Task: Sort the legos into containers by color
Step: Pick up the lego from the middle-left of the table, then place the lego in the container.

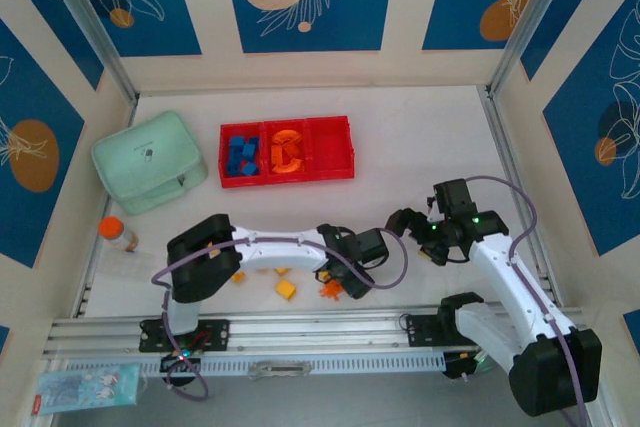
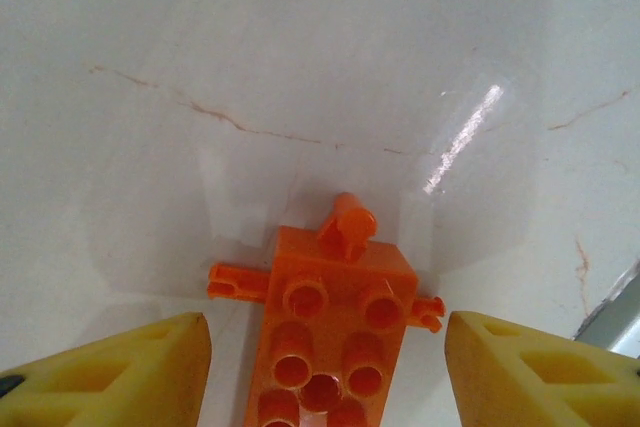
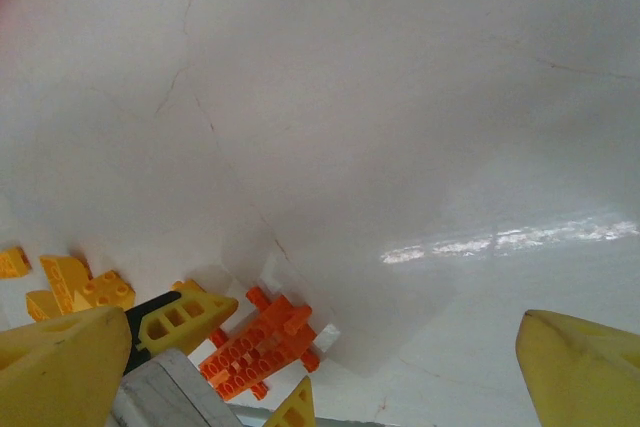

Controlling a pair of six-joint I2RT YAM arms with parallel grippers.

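An orange lego with side pins lies studs-up on the white table, between the open yellow fingers of my left gripper; the fingers flank it without touching. From above, the left gripper is low over this lego near the front edge. My right gripper hovers open and empty to the right; its wrist view shows the orange lego and the left fingers. The red tray holds blue legos in its left compartment and orange ones in the middle.
Yellow legos lie loose left of the left gripper, also visible as yellow legos in the right wrist view. A mint green box sits left of the tray. An orange-capped bottle stands by the left wall.
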